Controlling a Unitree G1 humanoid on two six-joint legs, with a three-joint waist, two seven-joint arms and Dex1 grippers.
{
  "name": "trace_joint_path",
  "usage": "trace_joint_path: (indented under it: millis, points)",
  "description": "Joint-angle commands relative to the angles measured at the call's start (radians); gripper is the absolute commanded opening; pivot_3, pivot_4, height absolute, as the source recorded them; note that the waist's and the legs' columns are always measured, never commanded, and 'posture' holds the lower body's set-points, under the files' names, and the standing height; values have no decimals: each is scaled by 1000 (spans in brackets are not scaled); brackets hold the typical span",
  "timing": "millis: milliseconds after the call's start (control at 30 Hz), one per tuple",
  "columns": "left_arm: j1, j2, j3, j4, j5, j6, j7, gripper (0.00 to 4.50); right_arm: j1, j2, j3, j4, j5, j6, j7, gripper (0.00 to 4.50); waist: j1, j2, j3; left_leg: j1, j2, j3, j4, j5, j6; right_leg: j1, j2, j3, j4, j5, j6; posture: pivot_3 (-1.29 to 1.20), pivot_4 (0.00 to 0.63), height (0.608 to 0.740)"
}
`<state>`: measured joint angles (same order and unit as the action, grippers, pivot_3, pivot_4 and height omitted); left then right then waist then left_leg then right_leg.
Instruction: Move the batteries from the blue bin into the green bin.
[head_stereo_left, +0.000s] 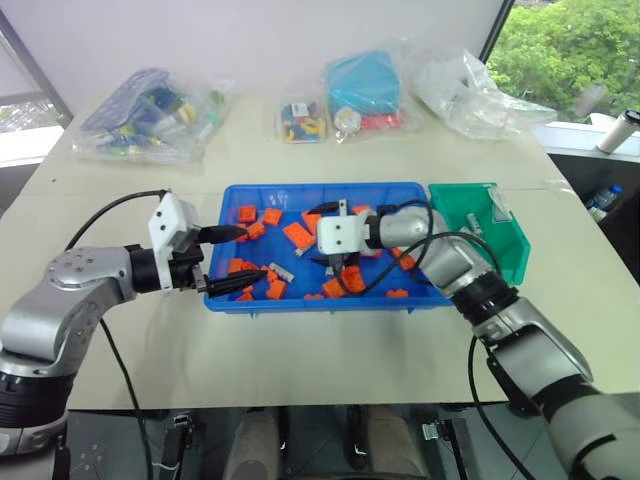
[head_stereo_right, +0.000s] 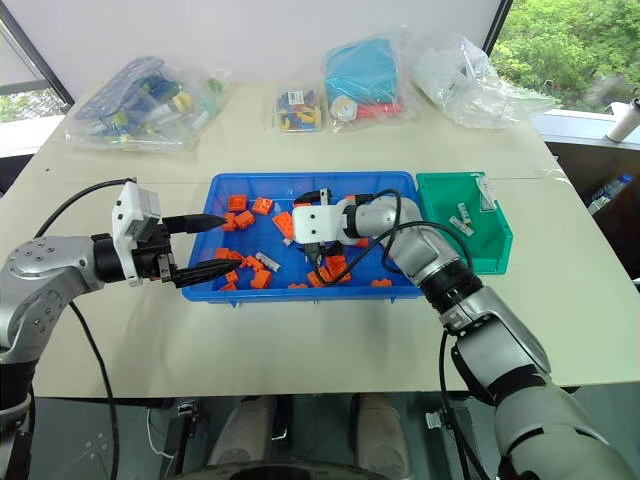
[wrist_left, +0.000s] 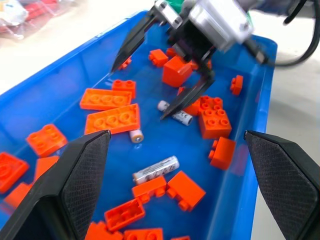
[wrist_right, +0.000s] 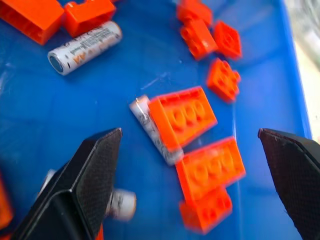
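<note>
Both arms reach into the blue bin (head_stereo_left: 228, 192) from opposite sides. The right tool (head_stereo_left: 340, 262) hangs over the middle of the tray, tilted well off vertical with its two black fingers spread wide and nothing between them; this posture suits a descent onto a loose battery. Directly ahead of its fingers lies one battery (wrist_right: 152, 131) partly tucked under an orange brick (wrist_right: 183, 115), a second battery (wrist_right: 84, 46) lies farther ahead beside other bricks, and a third cylinder (wrist_right: 120, 203) sits close against its nearer finger. The partly covered battery would probably need the brick cleared or an approach from its exposed end. The left tool (head_stereo_left: 232, 259) hovers over the tray's end on its own side, fingers likewise wide apart and empty, one above the rim and one lower inside the tray; a battery (wrist_left: 156, 169) lies on the blue floor between and ahead of its fingers, with the right tool beyond it. The green bin (head_stereo_left: 505, 245) stands touching the blue bin's far end, behind the right tool along its forearm, and already holds a few small silver pieces, so the transfer appears partly done. The bench (head_stereo_left: 300, 350) is a pale, matt tabletop. Beyond the tools lie clear bags of mixed parts (head_stereo_left: 150, 115), a teal box in a clear bag (head_stereo_left: 365, 85) and crumpled empty plastic (head_stereo_left: 470, 90). A white wall and a window showing green trees (head_stereo_left: 570, 50) close the room.
</note>
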<state>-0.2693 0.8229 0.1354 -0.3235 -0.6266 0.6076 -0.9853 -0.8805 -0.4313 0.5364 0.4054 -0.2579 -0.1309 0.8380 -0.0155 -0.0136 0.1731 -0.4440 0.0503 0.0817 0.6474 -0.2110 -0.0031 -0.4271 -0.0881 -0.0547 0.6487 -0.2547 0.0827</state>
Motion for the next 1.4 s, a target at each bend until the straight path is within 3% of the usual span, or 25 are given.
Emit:
trace_joint_path:
  millis: [33, 133, 200, 300, 467, 800, 1167, 1333, 1400]
  points:
    - [11, 6, 15, -32, -3, -4, 3, 4500, -45, 43, -18, 55, -14, -59, -17, 4484, 0, 0, 0, 0, 0, 0, 0, 0, 0, 0, 0, 0, 0, 0, 0, 0, 150, 736]
    - [23, 9, 15, -40, 1, -9, 3, 4500, -62, 70, -28, 109, -19, -88, -22, 4484, 1, 0, 0, 0, 0, 0, 0, 0, 0, 0, 0, 0, 0, 0, 0, 0, 150, 736]
    - [27, 10, 18, -42, 3, -11, 4, 4500, -71, 81, -32, 141, -21, -107, -23, 3981, 2, 0, 0, 0, 0, 0, 0, 0, 0, 0, 0, 0, 0, 0, 0, 0, 150, 736]
    - [34, 9, 21, -48, 3, -13, 9, 4500, -71, 82, -34, 163, -24, -129, -20, 2945, 2, 0, 0, 0, 0, 0, 0, 0, 0, 0, 0, 0, 0, 0, 0, 0, 150, 736]
    - [36, 5, 19, -50, 7, -17, 16, 4500, -62, 75, -47, 153, -14, -127, 5, 601, -1, 0, 0, 0, 0, 0, 0, 0, 0, 0, 0, 0, 0, 0, 0, 0, 150, 736]
    - [1, -10, -1, -18, 25, -35, 23, 4500, -75, 98, -64, 163, -32, -122, -11, 601, 0, 0, 0, 0, 0, 0, 0, 0, 0, 0, 0, 0, 0, 0, 0, 0, 150, 736]
    - [-10, -24, -6, -9, 37, -45, 24, 4500, -85, 281, -50, 99, -11, -49, -11, 601, -2, 0, 0, 0, 0, 0, 0, 0, 0, 0, 0, 0, 1, 0, 0, 0, 150, 736]
    - [-4, -24, 0, -11, 40, -49, 25, 4500, -66, 315, -40, 75, -18, -8, 8, 601, 4, 0, 0, 0, 0, 0, 0, 0, 0, 0, 0, 0, 1, 0, 0, 0, 150, 736]
    - [-1, -24, 4, -12, 39, -49, 25, 4500, -61, 311, -47, 55, -8, 16, 24, 1115, 4, 0, 0, 0, 0, 0, 0, 0, 0, 0, 0, 0, 0, 0, 0, 0, 150, 736]
